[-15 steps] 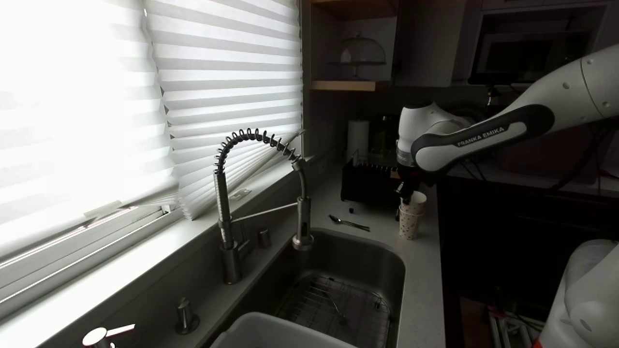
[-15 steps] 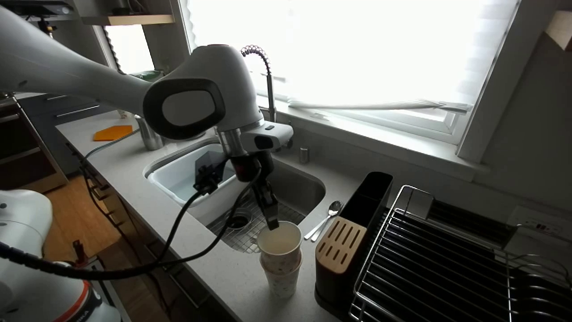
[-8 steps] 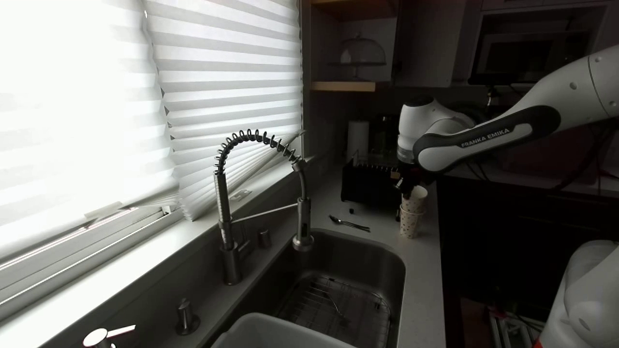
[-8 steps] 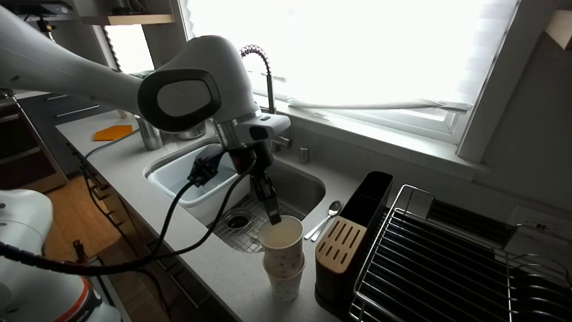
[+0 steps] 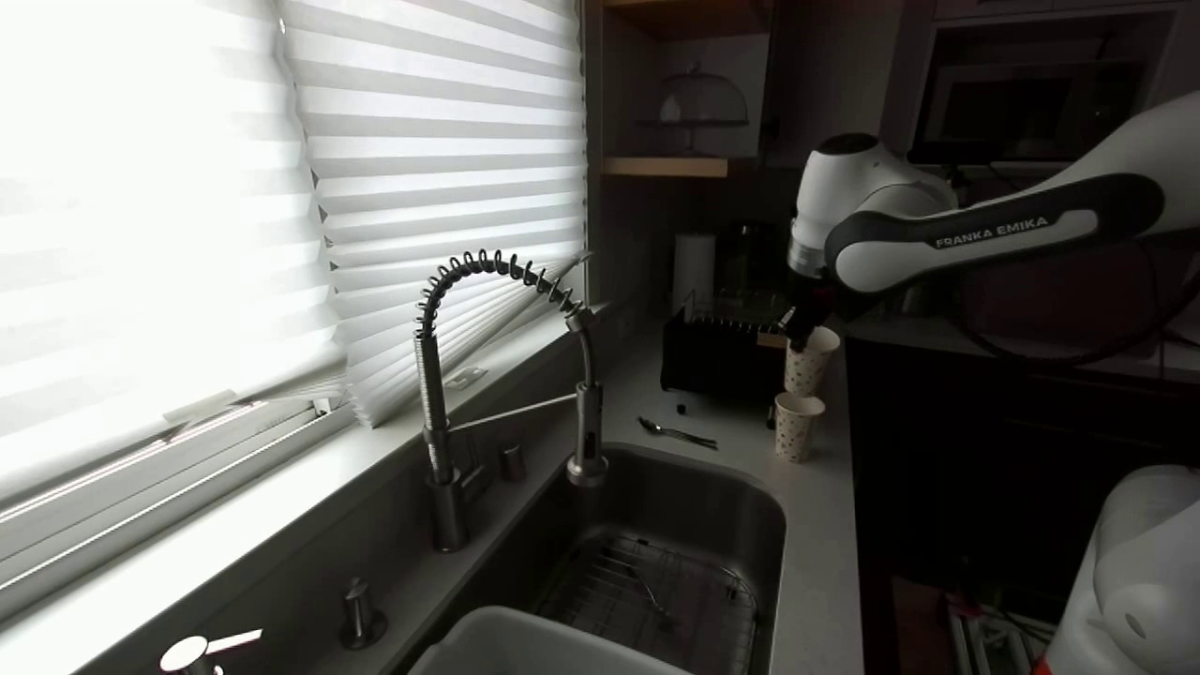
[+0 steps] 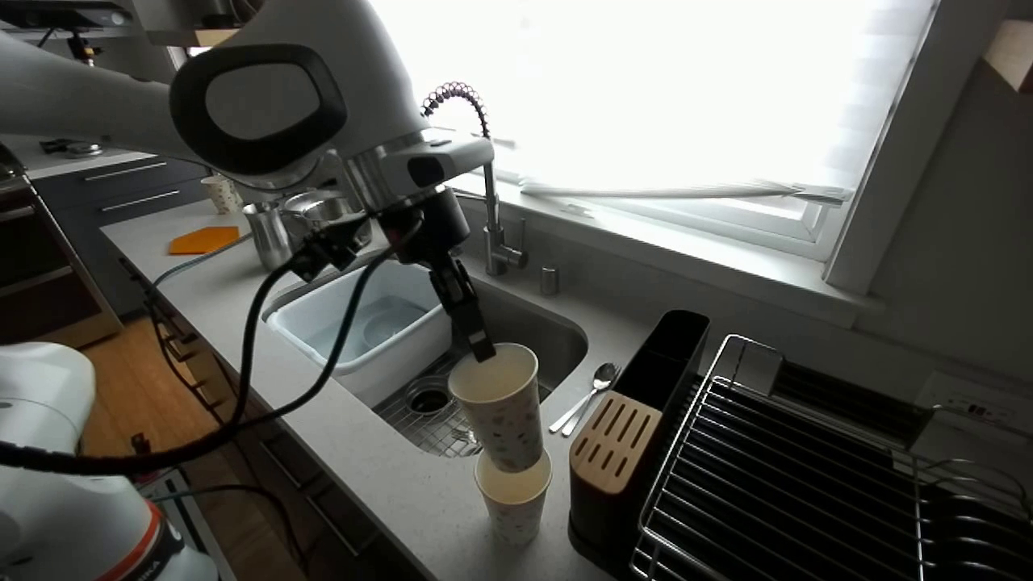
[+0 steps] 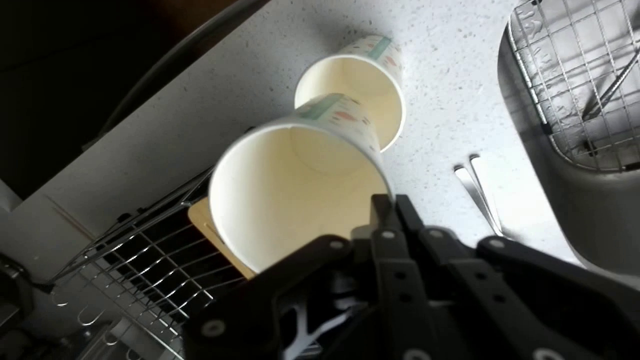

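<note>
Gripper, wrist view: clamped on rim of held cup; standing cup partly behind.
Held cup, in an exterior view: up in air, slightly tilted; standing cup upright on surface near caddy.
Sink, in an exterior view: faucet arched over it, standing cup nearby.

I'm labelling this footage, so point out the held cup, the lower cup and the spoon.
Held cup (image 7: 300, 197): wrist view, inner wall.
Lower cup (image 6: 516, 519): in an exterior view, outer wall.
Spoon (image 6: 604, 375): in an exterior view, bowl.
</note>
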Available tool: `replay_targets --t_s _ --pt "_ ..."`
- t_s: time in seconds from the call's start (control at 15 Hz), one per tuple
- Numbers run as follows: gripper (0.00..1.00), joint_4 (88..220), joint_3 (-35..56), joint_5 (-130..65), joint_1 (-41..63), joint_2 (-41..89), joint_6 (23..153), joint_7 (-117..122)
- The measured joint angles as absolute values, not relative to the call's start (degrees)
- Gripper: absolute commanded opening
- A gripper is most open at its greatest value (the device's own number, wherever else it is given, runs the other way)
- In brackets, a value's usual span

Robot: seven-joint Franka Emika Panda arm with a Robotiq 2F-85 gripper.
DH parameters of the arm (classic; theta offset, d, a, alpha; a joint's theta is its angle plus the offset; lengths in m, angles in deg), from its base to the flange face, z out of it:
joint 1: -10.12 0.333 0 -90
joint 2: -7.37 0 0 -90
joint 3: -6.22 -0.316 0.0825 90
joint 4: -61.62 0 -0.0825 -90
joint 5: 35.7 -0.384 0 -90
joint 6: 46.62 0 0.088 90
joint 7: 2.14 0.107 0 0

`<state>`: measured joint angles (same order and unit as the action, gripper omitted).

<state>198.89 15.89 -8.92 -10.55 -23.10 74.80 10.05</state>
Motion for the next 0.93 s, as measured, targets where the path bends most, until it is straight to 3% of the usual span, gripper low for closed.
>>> replay_targets --t_s 0.47,0.93 --pt "0.01 194.29 15.08 -14.83 -8.55 -23.78 74.03 10.0" --pt "0.01 192.42 15.07 -19.47 -5.81 -14.73 79.79 10.0"
